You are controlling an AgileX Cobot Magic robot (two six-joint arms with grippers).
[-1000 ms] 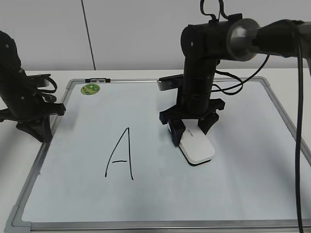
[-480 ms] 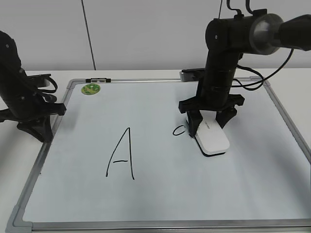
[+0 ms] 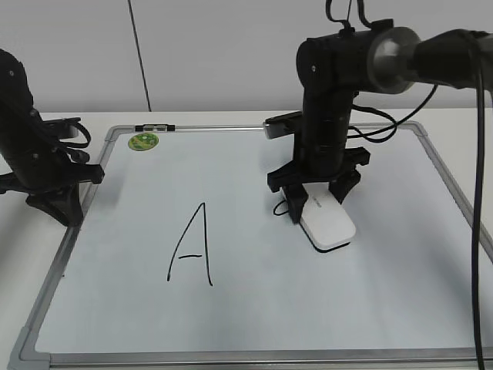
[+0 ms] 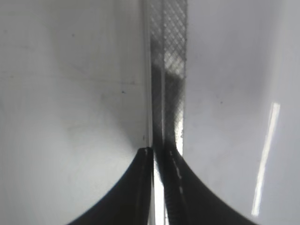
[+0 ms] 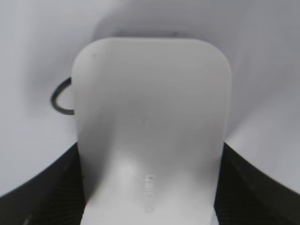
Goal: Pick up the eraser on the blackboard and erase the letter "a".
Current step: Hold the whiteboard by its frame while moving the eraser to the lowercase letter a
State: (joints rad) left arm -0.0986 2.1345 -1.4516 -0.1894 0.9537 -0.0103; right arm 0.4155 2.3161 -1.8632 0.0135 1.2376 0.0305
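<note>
The blackboard (image 3: 115, 324) is a large white board with a grey frame lying flat on the table. My right gripper (image 3: 313, 194) is shut on the white eraser (image 3: 329, 224), which lies flat on the board; it fills the right wrist view (image 5: 150, 122). A curved black stroke, what shows of the letter "a" (image 3: 282, 208), sticks out at the eraser's left side, and it also shows in the right wrist view (image 5: 60, 101). The rest of it is hidden under the eraser. My left gripper (image 3: 58, 204) is shut on the board's left frame edge (image 4: 168, 75).
A large capital "A" (image 3: 191, 245) is drawn left of centre. A small round green magnet (image 3: 143, 141) sits at the board's far left corner. A black marker or clip (image 3: 154, 126) lies on the far frame. The right arm's cables hang behind it.
My right gripper slid the eraser to the right, uncovering a curved stroke, then back to the left over it. Only a small arc shows now. The left arm has not moved.
</note>
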